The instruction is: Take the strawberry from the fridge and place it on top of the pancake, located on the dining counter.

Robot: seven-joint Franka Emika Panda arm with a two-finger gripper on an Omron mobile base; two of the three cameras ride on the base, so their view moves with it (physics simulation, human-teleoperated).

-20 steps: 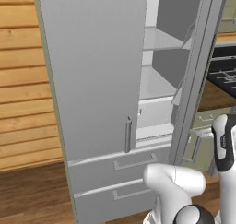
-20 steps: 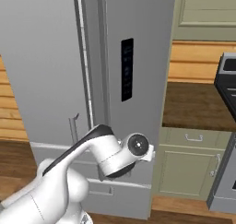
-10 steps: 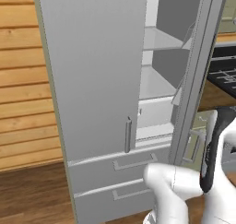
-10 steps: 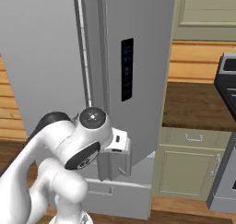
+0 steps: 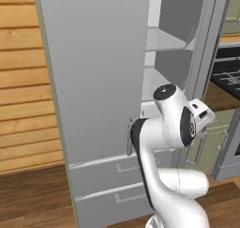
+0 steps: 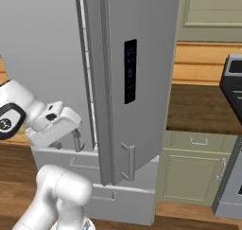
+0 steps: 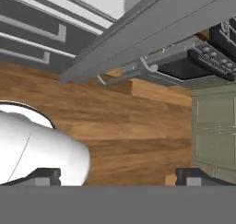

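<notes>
Two doors to reckon with on the tall light-grey cabinet fridge (image 5: 93, 72): shut on the left, swung out on the right, with a vertical bar handle (image 6: 127, 160) low on the open one. Hanging low beside that open door and pointing down at the brown plank floor (image 7: 138, 121): the white arm's two-finger gripper (image 6: 67, 143), small dark fingertips (image 7: 46, 174) spread wide apart and clamped on nothing. Cannot tell where the tiny red strawberry lies; most likely somewhere on the white shelves (image 5: 164, 41) inside, too small or hidden from here. To do the reach well, lift the hand clear of the open door's edge first, then turn the wrist to look into the compartment rather than at the floor. Hold the fingers wide while searching the shelves. Come in level, between shelf edges, without brushing door or handle. Once found, centre on the fruit and close gently, so as not to squash or flick so small a thing.
</notes>
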